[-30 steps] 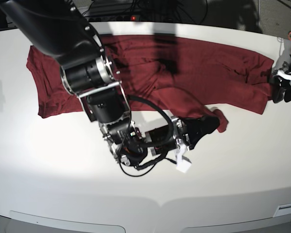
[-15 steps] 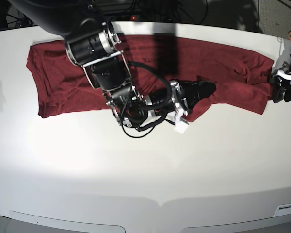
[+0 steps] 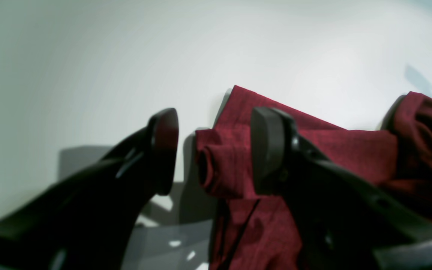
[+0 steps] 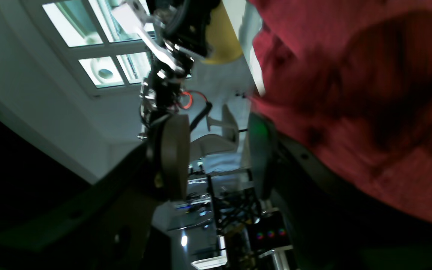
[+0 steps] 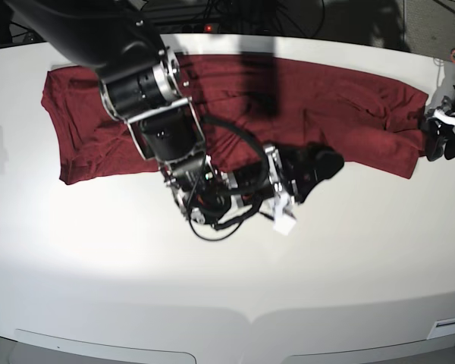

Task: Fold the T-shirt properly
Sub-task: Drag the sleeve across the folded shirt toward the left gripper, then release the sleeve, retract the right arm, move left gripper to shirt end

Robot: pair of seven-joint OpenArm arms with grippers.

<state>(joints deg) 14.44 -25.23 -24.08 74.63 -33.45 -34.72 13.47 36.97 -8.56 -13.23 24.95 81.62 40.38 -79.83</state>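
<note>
Since half a sec ago we see the right hand point(image 5: 324, 168) has let go: it was pinched on the shirt's lower flap, now its fingers stand apart w/ nothing between them, and the flap lies flat along the shirt's near edge. The right arm point(image 5: 148, 98) has also shifted a little toward the near side.

The T-shirt point(image 5: 349, 106) is spread across the far half of the white counter point(image 5: 212, 288), long side running left-right in the base view, wrinkled around the middle. The right arm reaches over it from the upper left and covers a good part of the cloth's centre; its shadow darkens the cloth near the hand. A white tag-like piece point(image 5: 284, 224) hangs off the wrist just above the counter.

In the right wrist view, the fingers point(image 4: 171, 157) are spread, shirt cloth lying against the outer side of one, room clutter and a window point(image 4: 99, 71) behind.

The left hand point(image 5: 442, 140) sits at the shirt's right end, by the counter edge. Left wrist view: fingers point(image 3: 163, 150) wide apart, a bunched cuff or hem point(image 3: 219, 165) in the gap btwn them, not clamped; whether it touches either finger we can't tell.
</note>
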